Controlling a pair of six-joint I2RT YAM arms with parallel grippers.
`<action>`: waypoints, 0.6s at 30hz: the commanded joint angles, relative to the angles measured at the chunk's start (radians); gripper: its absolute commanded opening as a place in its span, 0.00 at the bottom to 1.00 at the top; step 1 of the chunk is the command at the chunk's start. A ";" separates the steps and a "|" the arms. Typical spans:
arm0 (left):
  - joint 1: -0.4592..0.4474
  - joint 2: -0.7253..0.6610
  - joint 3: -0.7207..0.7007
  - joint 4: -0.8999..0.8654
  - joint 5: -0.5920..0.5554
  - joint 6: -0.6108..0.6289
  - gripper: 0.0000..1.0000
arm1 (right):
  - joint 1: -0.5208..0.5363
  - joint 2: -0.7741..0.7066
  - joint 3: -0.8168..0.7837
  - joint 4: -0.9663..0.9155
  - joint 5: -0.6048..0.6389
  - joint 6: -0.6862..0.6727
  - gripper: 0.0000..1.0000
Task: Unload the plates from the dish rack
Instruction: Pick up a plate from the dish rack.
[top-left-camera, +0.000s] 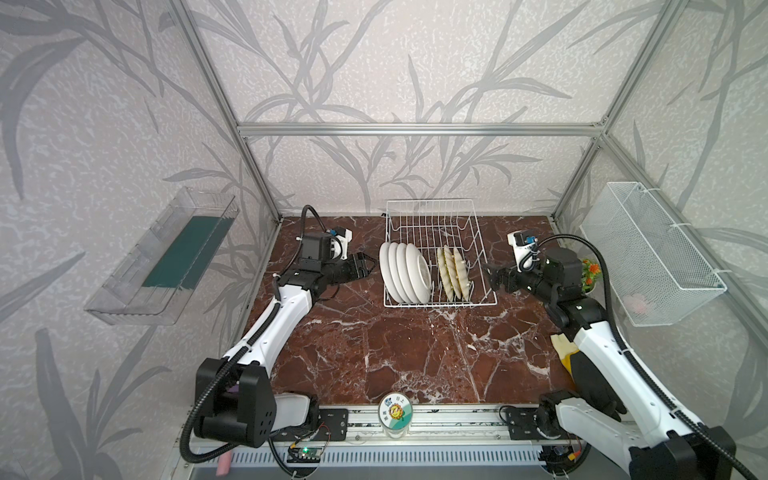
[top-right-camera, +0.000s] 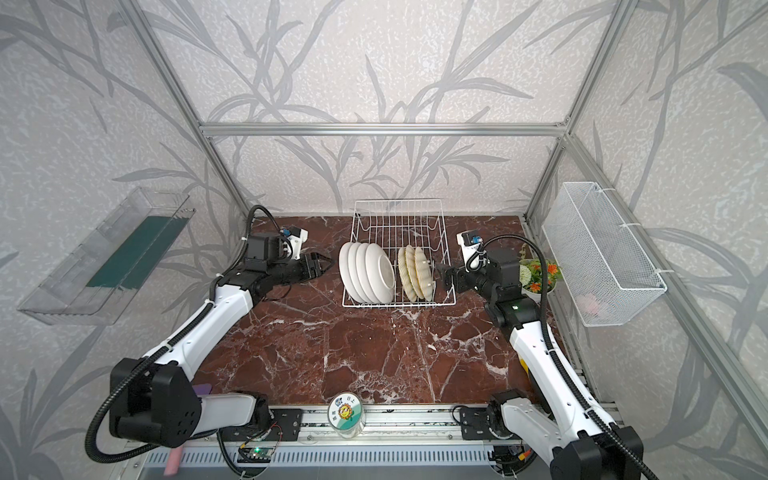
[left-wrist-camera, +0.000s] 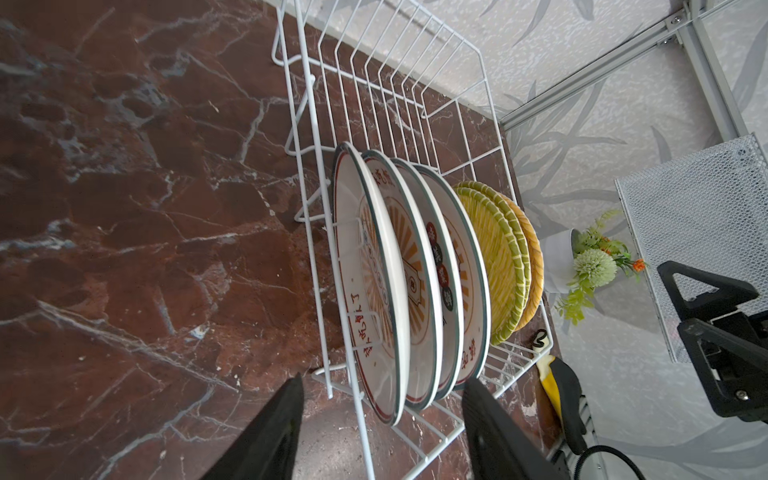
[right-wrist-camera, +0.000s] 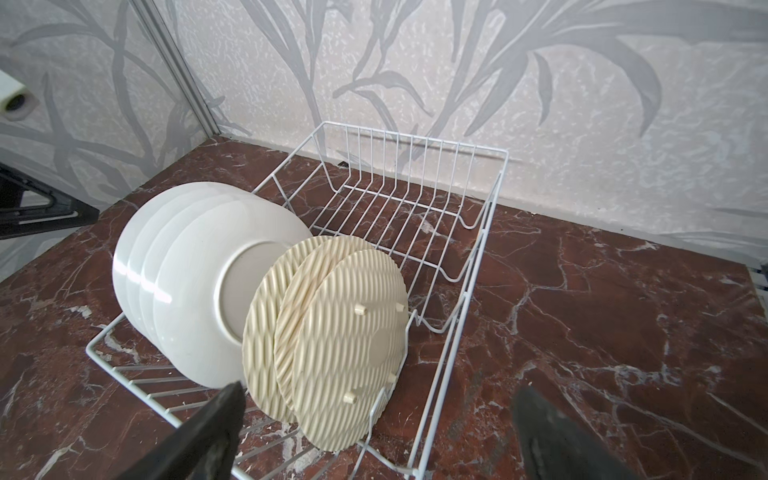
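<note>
Left claw (top-left-camera: 365, 267): jaws apart, nothing gripped, hanging just left of the dish rack (top-left-camera: 430, 201), level with the white plates (top-left-camera: 405, 272). Right claw (top-left-camera: 490, 277): jaws spread wide, empty, just beside the rack's right side, facing the woven plates (top-left-camera: 453, 275). Surface (top-left-camera: 415, 353): red-brown marble, with the rack at far middle. Four white plates stand on edge in the rack's near-left part, printed faces to the left, plain backs to the right. Three smaller woven plates stand on edge just right of them, with a small gap between the groups. All seven sit in the rack.
</note>
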 joint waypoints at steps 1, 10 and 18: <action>-0.025 0.026 0.037 -0.042 0.024 -0.035 0.60 | 0.016 -0.009 0.018 -0.005 -0.013 -0.002 0.99; -0.052 0.076 0.079 -0.059 0.019 -0.017 0.56 | 0.033 -0.011 -0.006 0.014 -0.002 0.003 0.99; -0.055 0.139 0.118 -0.079 -0.012 -0.007 0.46 | 0.035 -0.002 -0.024 0.042 0.004 0.006 0.99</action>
